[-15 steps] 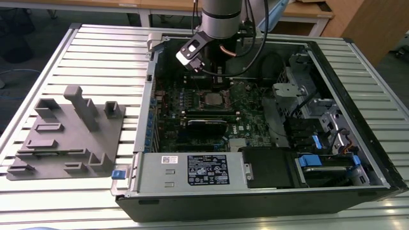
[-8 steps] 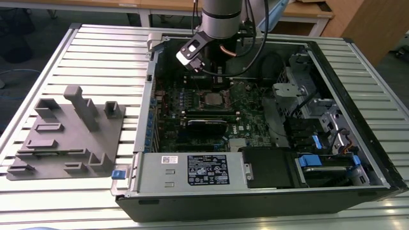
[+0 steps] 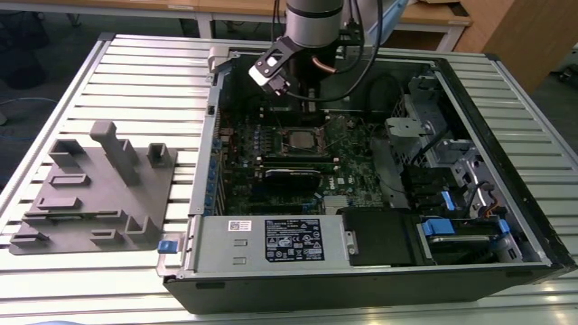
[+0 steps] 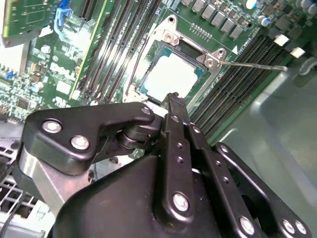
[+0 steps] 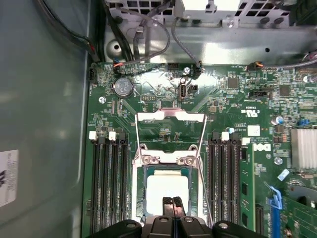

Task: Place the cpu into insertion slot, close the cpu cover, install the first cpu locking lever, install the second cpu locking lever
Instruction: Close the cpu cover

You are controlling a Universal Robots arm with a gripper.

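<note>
The cpu (image 5: pixel 168 184) lies in the insertion slot (image 5: pixel 140 198), its silvery top showing pale in both wrist views (image 4: pixel 171 79). The cpu cover (image 5: pixel 168 158), a thin silver frame, stands open at one end of the socket. One thin wire locking lever (image 4: pixel 252 64) sticks out sideways from the socket's corner. Another lever (image 4: pixel 132 74) runs along the opposite side. My gripper (image 5: pixel 173 201) is shut with nothing between its fingers, its tip (image 4: pixel 173 96) hovering over the cpu's edge. In the exterior view the gripper (image 3: pixel 305 91) hangs above the socket (image 3: pixel 302 139) inside the open computer case.
Long black memory slots (image 5: pixel 110 183) flank the socket on both sides. Cables (image 3: pixel 384 88) and a drive cage (image 3: pixel 434 128) fill the case toward the exterior view's right. A grey fixture block (image 3: pixel 99 189) stands on the slatted table at the exterior view's left.
</note>
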